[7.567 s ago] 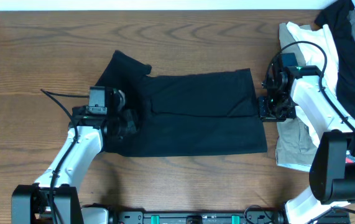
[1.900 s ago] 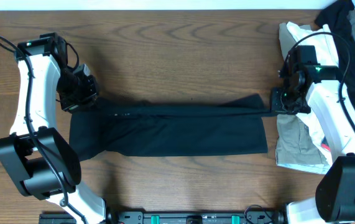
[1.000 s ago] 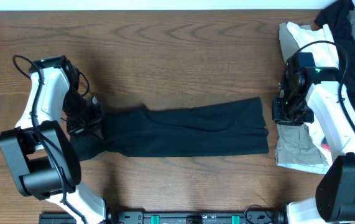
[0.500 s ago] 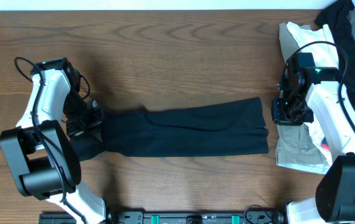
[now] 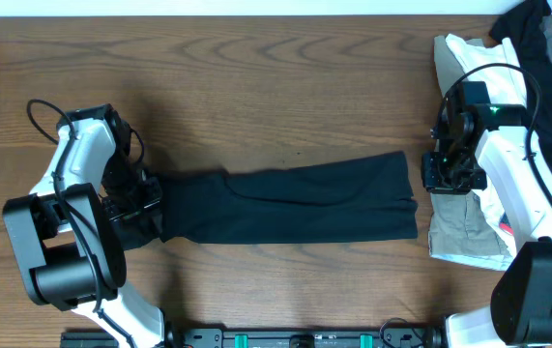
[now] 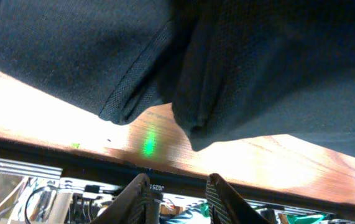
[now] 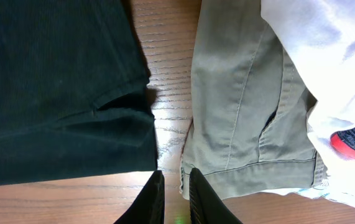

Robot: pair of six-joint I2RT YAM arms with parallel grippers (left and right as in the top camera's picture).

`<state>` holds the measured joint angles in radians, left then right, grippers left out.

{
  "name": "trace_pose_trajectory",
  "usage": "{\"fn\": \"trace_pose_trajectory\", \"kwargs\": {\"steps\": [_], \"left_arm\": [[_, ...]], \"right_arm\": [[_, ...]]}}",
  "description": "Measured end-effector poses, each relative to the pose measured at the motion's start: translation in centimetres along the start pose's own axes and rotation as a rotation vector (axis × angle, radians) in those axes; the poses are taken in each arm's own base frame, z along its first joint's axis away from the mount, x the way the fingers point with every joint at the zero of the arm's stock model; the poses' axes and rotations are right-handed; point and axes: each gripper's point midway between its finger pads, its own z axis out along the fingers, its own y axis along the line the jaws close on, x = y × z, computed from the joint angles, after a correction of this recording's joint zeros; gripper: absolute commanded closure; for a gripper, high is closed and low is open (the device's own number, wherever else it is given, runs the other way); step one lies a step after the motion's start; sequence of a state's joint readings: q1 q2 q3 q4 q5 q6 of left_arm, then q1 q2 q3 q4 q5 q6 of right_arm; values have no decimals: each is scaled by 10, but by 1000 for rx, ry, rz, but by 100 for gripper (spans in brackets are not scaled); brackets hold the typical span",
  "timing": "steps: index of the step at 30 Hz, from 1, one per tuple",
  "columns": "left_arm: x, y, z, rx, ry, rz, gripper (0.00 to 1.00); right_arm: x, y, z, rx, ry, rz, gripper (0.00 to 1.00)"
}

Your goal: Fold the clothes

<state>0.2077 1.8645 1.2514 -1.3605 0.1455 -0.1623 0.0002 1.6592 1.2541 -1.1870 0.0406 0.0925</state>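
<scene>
The wooden table point(image 5: 276, 68) carries one long black garment point(image 5: 295, 205), laid flat as a narrow band that spans the gap between the two arms. Each end is thus within reach of one gripper, which suits a lengthwise fold.

Behind and beside the right gripper point(image 5: 447, 176) a pile of clothes point(image 5: 537, 87) is kept at the table's far side, apart from the working area, presumably awaiting its turn. A khaki garment point(image 7: 239, 106) from that pile lies directly under and just beside this gripper, with a white garment point(image 7: 326, 68) overlapping it further out.

The left gripper point(image 5: 143, 200) is held low over the garment's near end. In its wrist view doubled edges of cloth are seen just ahead of the fingers point(image 6: 141, 198), which are spread apart with nothing between them.

The right gripper's fingers point(image 7: 154, 200) are parted only narrowly and are likewise empty. The garment's corner lies just ahead and to one side of them, separated from the khaki cloth by a strip of bare wood. The band is judged to be released and ready for regrasping.
</scene>
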Motion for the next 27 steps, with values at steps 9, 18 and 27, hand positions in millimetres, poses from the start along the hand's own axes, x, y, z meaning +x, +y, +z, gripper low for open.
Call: {"fn": "trace_pose_trajectory", "kwargs": {"steps": [9, 18, 27], "left_arm": [[-17, -18, -44, 91, -249, 26, 94], [-17, -70, -101, 261, -526, 205, 94], [-36, -74, -17, 223, -361, 203, 95]], "right_arm": [[-1, 0, 0, -1, -3, -4, 86], [-1, 2, 0, -12, -5, -10, 87], [-7, 14, 0, -77, -27, -42, 77]]}}
